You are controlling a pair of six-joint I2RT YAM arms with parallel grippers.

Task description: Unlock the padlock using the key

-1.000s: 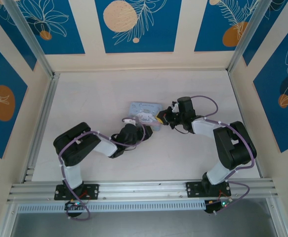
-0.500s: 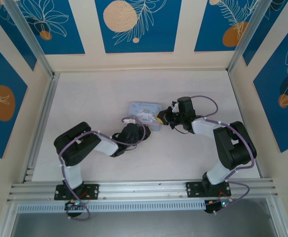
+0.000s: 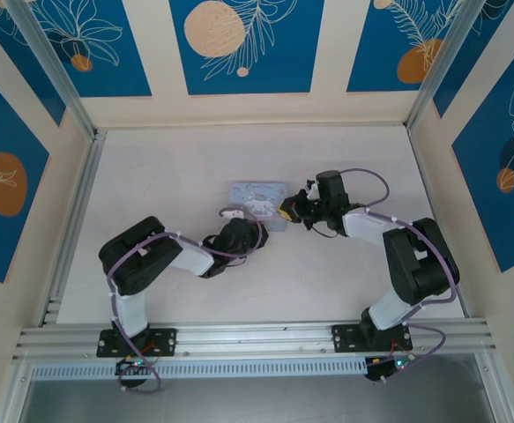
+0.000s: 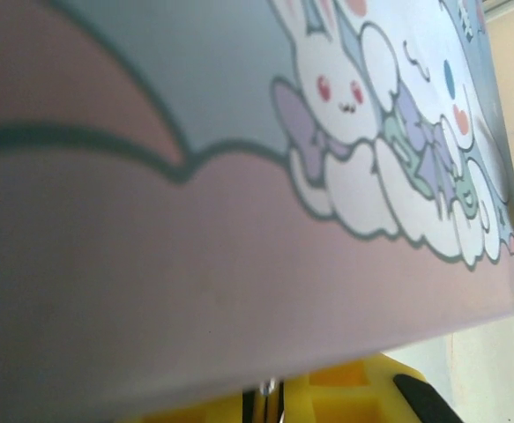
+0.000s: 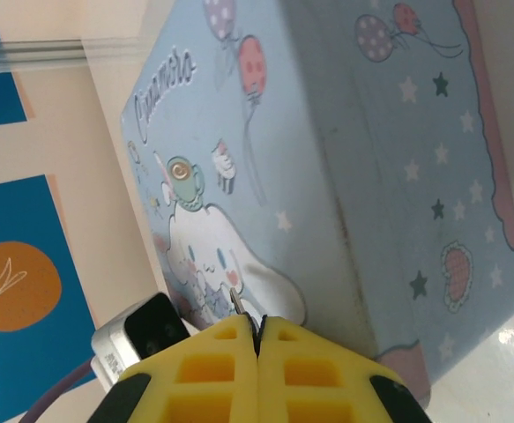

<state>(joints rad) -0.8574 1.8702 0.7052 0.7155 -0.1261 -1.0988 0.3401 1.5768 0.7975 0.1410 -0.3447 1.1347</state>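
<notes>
Right jaws: clenched on the key [image 5: 236, 301]. Its thin tip pokes out between the yellow pads [image 5: 204, 366], aimed at the printed face of the box [image 5: 371, 176] just ahead.
Left jaws: their pads [image 4: 336, 397] sit close with only a thin slit between them, and I judge they pinch the padlock. The box side is very near, just ahead of them.
Padlock: too small for me to make out clearly. I judge it is pinched between the left jaws at the box edge, since both sets of jaws point there.
Why this hold: I reckon the left side steadies the lock or box so the key cannot shove it across the bench [image 3: 168, 176].
Next: I line the key tip up with the keyhole, slowly.
Risk: the sliver twisting in the pads.
</notes>
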